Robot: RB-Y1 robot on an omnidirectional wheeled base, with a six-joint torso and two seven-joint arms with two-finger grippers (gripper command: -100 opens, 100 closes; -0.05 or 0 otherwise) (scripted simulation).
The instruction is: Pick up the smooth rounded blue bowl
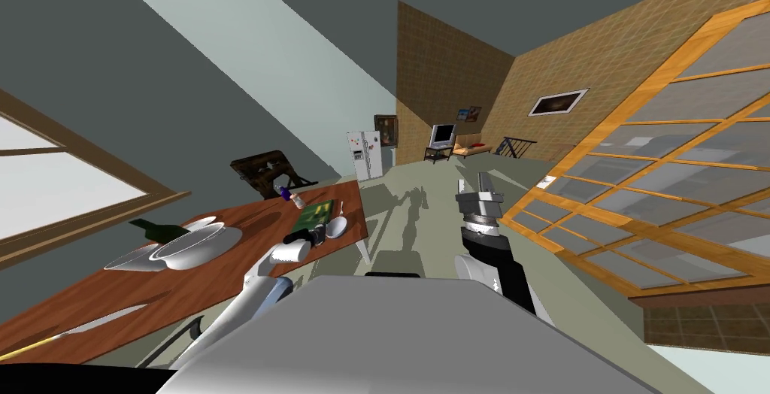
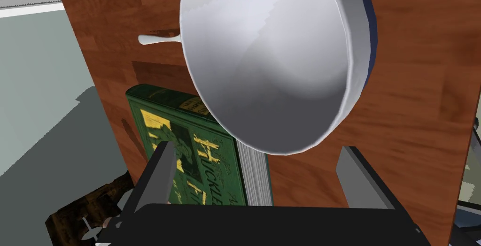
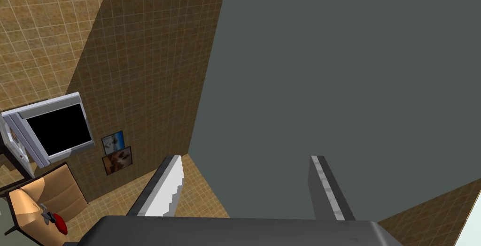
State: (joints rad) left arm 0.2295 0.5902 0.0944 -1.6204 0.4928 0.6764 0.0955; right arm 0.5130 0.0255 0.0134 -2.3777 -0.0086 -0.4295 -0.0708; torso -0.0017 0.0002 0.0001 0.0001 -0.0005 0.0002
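The bowl is white inside with a dark blue outer wall showing along one edge. It sits on the brown wooden table beside a green book, and a white spoon handle pokes out past it. My left gripper is open, and the bowl's near rim reaches just between the fingertips without touching them. In the head view the bowl is small, near the table's far corner, with the left gripper at it. My right gripper is raised to the right, off the table, and it is open and empty.
On the table stand a large white bowl, a green bottle, a small bottle and a knife near the front. A dark chair is behind it. A wooden-framed glass partition runs along the right.
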